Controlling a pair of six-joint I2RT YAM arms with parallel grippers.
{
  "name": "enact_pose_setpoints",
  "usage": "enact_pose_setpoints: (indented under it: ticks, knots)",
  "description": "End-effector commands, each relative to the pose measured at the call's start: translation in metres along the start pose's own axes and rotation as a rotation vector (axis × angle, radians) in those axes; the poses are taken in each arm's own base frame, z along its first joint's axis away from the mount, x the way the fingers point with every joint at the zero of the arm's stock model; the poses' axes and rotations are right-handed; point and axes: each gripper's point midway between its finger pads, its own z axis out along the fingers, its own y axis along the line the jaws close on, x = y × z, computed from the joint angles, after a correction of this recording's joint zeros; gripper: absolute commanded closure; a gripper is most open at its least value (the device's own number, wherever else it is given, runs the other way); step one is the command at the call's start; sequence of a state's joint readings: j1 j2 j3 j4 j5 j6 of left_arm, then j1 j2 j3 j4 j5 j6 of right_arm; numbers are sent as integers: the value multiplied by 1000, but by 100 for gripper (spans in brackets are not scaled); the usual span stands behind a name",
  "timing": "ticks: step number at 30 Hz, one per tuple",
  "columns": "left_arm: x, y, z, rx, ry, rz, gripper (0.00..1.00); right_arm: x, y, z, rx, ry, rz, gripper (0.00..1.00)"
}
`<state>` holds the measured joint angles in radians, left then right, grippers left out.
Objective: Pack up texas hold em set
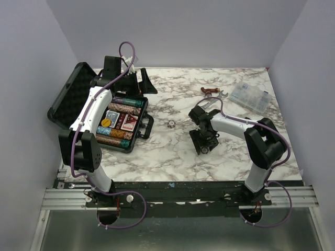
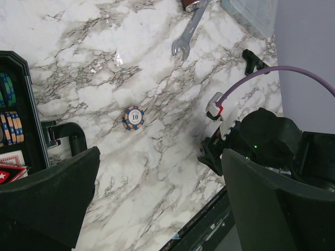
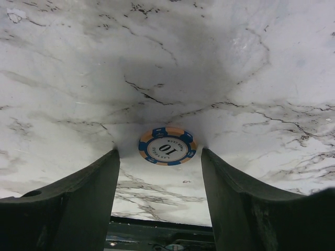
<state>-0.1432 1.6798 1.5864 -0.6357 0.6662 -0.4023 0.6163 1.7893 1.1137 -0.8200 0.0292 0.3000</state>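
Observation:
The black case lies open at the left with its foam lid tipped back; rows of chips and red cards fill it. Its wall also shows in the left wrist view. My left gripper hovers open over the case's far side, its jaws empty. One blue and orange "10" chip lies flat on the marble mid-table. My right gripper points down near the table's middle. A second "10" chip lies flat just at its tips, the jaws open on either side.
A silver wrench and a clear compartment box lie at the back right. The case handle sticks out toward the loose chip. Walls stand on three sides.

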Motion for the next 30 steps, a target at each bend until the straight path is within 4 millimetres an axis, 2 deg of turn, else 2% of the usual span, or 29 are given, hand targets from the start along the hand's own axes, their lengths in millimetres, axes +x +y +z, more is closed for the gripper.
enact_pose_setpoints:
  ticks: [1, 9, 20, 30]
  knots:
    - [0, -2, 0, 19, 4, 5, 2, -10, -1, 14, 5, -25, 16, 36]
    - [0, -4, -1, 22, 0, 9, 2, -13, -2, 23, 18, -21, 12, 39]
    - [-1, -5, -2, 24, -2, 11, 1, -23, -1, 23, 24, -40, 6, 40]
    - [-1, -6, -2, 26, -2, 12, 2, -24, 2, 25, 8, -39, 5, 52]
